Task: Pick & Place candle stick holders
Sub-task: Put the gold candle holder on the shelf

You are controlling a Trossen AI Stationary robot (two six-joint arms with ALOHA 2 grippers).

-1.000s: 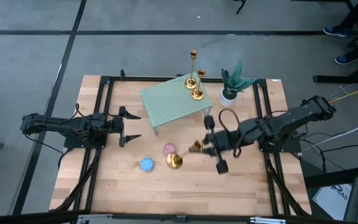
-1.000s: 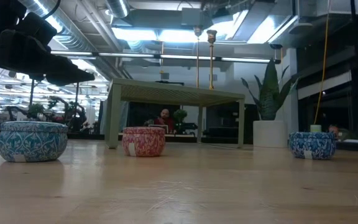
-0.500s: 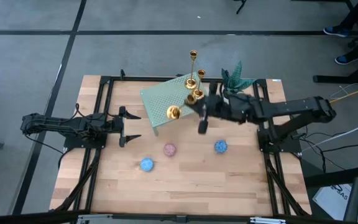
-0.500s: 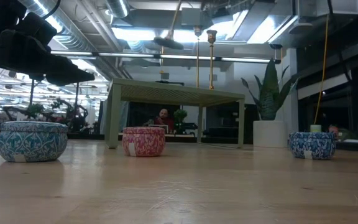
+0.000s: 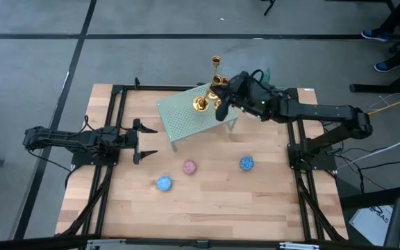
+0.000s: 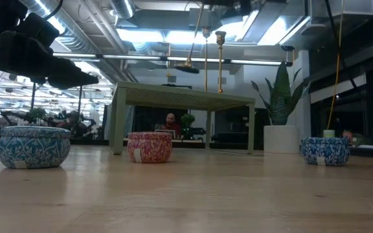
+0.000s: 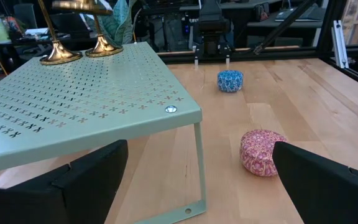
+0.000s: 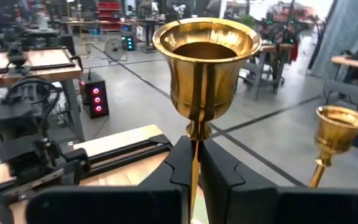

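Note:
My right gripper (image 5: 218, 101) is shut on a gold candle stick holder (image 8: 205, 46) and hangs it over the far right part of the green perforated shelf (image 5: 189, 114). The holder's round base (image 6: 186, 66) floats above the shelf top. Two more gold candle stick holders (image 7: 58, 55) (image 7: 102, 46) stand on their round bases at the shelf's far right corner, right beside the held one. My left gripper (image 5: 144, 142) waits open at the table's left side, with nothing between its fingers. My right gripper pinches the holder's thin stem (image 8: 194, 138) just below the cup between its two fingers (image 8: 224, 168). The fingers come level from the table's right side and lie across the stem. The holder is lifted clear and tilted, cup above, base (image 5: 201, 104) hanging over the shelf.
A potted plant (image 6: 280, 110) stands at the back right, close behind my right arm. A blue tin (image 5: 164, 183), a pink tin (image 5: 189, 167) and another blue tin (image 5: 246, 164) sit on the wood in front of the shelf.
My right gripper has swung from the middle of the table toward the far edge and turned, carrying the holder, clear of the table throughout, to a place over the shelf beside the two standing holders. The right blue tin, hidden under the arm before, shows now.

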